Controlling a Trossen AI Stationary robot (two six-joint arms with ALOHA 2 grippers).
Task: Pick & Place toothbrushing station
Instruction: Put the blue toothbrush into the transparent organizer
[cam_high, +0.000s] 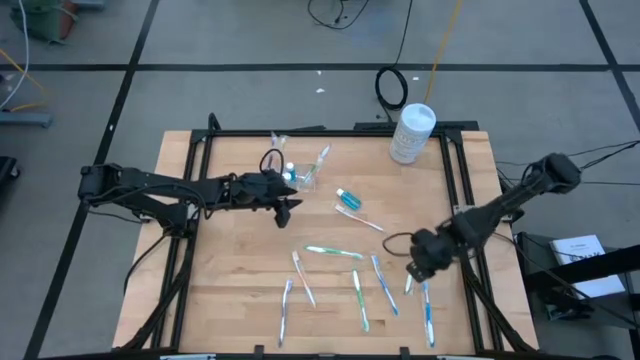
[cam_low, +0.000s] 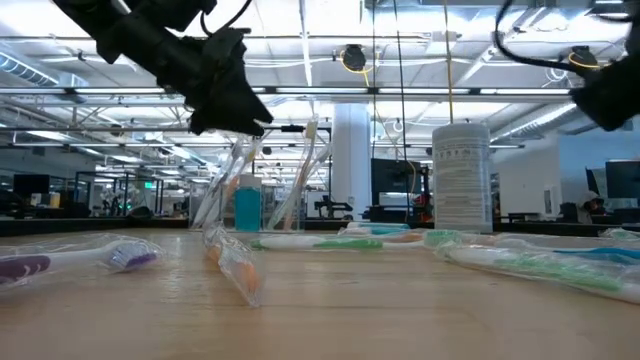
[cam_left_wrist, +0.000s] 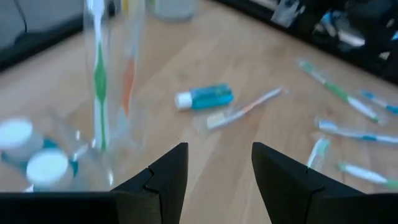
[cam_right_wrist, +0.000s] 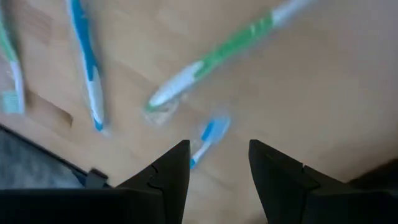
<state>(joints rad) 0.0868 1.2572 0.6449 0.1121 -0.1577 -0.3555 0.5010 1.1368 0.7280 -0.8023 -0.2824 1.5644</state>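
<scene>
Both tools gape empty: left tool (cam_high: 287, 207) beside the toothbrushing station (cam_high: 303, 172), right tool (cam_high: 417, 268) near the table's (cam_high: 230, 290) right edge.

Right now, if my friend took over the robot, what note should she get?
Left end effector: open, empty, hanging beside the clear toothbrushing station near the table's back.
Right end effector: open, empty, over the toothbrushes near the front right.
Station: already holds a few brushes. A blue tube and a brush lie mid-table; several more brushes lie along the front.
Done: nothing is held by either arm.
Left: picking up and placing the rest.
</scene>
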